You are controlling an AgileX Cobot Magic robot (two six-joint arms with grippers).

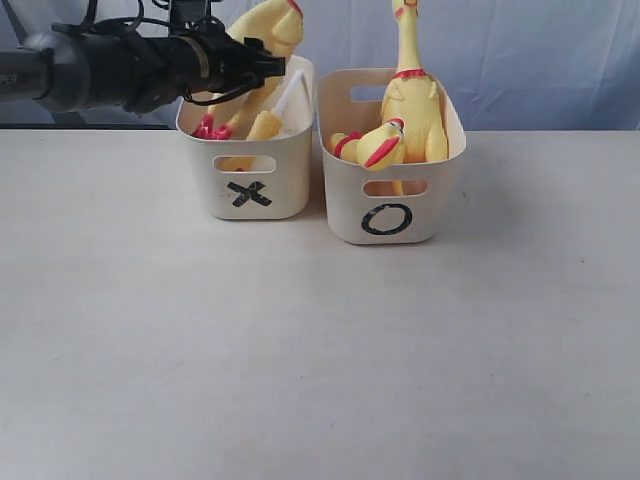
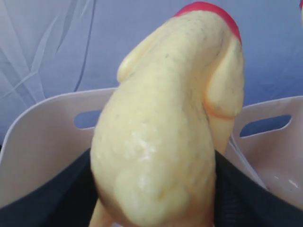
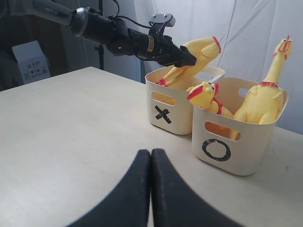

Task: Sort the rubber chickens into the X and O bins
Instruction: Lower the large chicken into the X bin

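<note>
My left gripper (image 1: 270, 62) is shut on a yellow chicken with a red collar, held tilted over the X bin (image 1: 290, 175). The body's red feet (image 1: 210, 128) hang inside the bin. In the left wrist view the body (image 2: 165, 118) fills the space between the dark fingers (image 2: 47, 198). A smaller yellow piece (image 1: 265, 125) lies in the X bin. The O bin (image 1: 345, 200) holds an upright whole chicken (image 1: 415, 100) and a second chicken (image 1: 380, 148) leaning forward. My right gripper (image 3: 150, 153) is shut and empty, high over the table, facing both bins.
The two bins stand side by side at the back of a pale table (image 1: 300, 350), against a blue-grey curtain (image 1: 550, 50). The left arm (image 1: 100, 65) reaches in from the left above the table. A cardboard box (image 3: 31, 59) sits off the table's far side.
</note>
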